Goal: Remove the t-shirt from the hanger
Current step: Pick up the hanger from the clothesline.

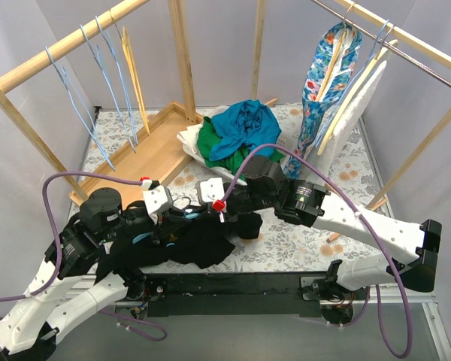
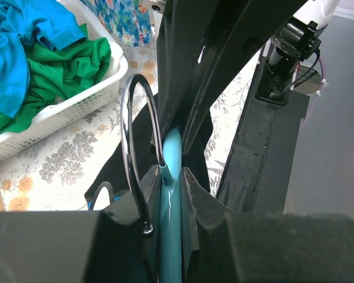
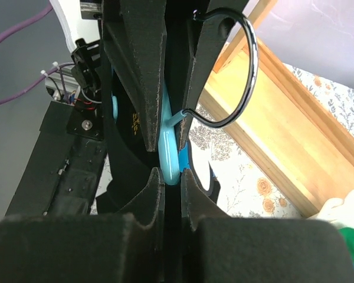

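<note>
Top view, surface: a tabletop [image 1: 308, 239] under a flower-printed cloth, with a dark strip along its near edge.
Top view, room: a pale backdrop [image 1: 218, 45] stood behind; a wooden rack [image 1: 156, 154] rose at left with bare hangers [image 1: 98, 83] on its rail, and a floral garment [image 1: 327, 83] hung from the rail at right.
Top view, basket: a white basket [image 1: 189, 141] sat mid-table, heaped with blue and green clothes.
Top view, task's thing: the black t-shirt [image 1: 199, 244] lay crumpled at the near edge, just below where the left gripper [image 1: 182, 204] and right gripper [image 1: 214, 201] met.
Left wrist view, grip: the left gripper's jaws were clamped on the teal hanger [image 2: 172, 153] at its neck.
Left wrist view, surroundings: the hook [image 2: 130, 135] curved just left of the jaws, with the t-shirt draped under it.
Right wrist view, grip: the right gripper's jaws were closed just past the end of the same hanger, opposite the left gripper's.
Right wrist view, writing: a small gold print [image 3: 133, 121] showed on the t-shirt, too small to read.
Right wrist view, surroundings: the hook arched to the upper right, above the rack's base.
</note>
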Tool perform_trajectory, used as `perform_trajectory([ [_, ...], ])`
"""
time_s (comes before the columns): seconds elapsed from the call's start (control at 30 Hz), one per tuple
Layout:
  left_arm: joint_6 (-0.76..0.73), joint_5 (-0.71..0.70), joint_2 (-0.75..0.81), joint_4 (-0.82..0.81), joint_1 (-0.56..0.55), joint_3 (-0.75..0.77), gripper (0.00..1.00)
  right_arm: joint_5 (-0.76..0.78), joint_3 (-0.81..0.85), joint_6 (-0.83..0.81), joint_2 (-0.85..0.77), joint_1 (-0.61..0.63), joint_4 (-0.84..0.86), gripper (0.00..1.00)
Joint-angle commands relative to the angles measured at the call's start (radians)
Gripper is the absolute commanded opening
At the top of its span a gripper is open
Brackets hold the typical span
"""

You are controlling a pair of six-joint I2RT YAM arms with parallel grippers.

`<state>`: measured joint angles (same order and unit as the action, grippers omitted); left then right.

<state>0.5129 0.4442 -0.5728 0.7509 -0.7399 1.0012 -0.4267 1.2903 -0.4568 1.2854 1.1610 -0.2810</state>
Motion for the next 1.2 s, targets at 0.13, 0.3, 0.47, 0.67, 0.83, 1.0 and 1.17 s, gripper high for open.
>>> perform_trajectory([
  [0.13,0.010,-0.076,0.047,-0.078,-0.004,0.019,0.19,0.149,-0.022,0.026,-0.067,-0.001,0.098,0.01],
  [0.3,0.010,-0.117,0.064,-0.068,-0.004,0.020,0.41,0.170,-0.034,0.015,-0.109,-0.001,0.094,0.01],
  [0.47,0.012,-0.142,0.067,-0.058,-0.004,0.016,0.65,0.183,-0.039,0.009,-0.126,-0.001,0.085,0.01],
  [0.67,0.007,-0.193,0.059,-0.061,-0.004,-0.016,0.73,0.184,-0.037,0.004,-0.153,-0.001,0.068,0.01],
  [0.83,0.003,-0.211,0.047,-0.082,-0.003,-0.030,0.70,0.186,-0.039,-0.008,-0.175,-0.001,0.040,0.01],
  [1.0,-0.001,-0.194,0.028,-0.082,-0.004,-0.039,0.23,0.194,-0.048,-0.010,-0.189,-0.001,0.036,0.01],
  [1.17,0.003,-0.177,0.033,-0.096,-0.003,-0.044,0.00,0.178,-0.045,0.003,-0.179,-0.001,0.031,0.01],
])
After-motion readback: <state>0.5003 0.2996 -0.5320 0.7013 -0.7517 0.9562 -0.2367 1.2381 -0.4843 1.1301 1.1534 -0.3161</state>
